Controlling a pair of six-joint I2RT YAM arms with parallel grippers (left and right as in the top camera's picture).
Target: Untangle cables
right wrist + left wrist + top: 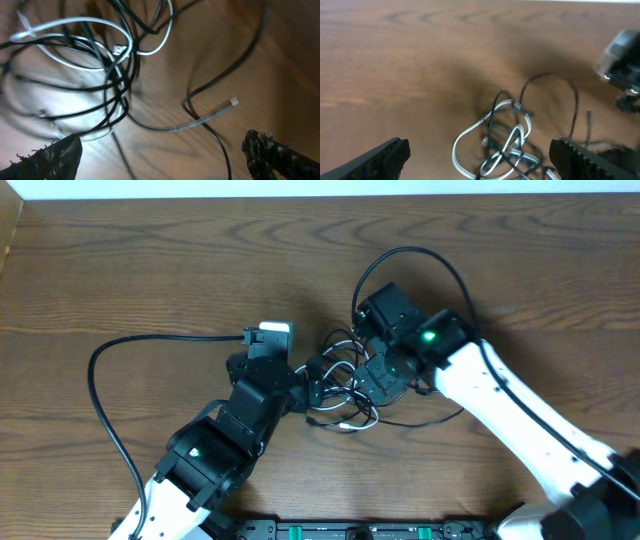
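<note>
Two cables: one black cable (547, 76), one white cable (75, 20). Two hands: left hand (306, 390), right hand (375, 370). One surface (100, 260).

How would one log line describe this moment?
left end effector: open, well above tangle | right end effector: open, at tangle | black cable, white cable: intertwined on table

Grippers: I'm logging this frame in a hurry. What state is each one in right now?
Left gripper: open, holding nothing, well above the cables.
Right gripper: open, holding nothing.
</note>
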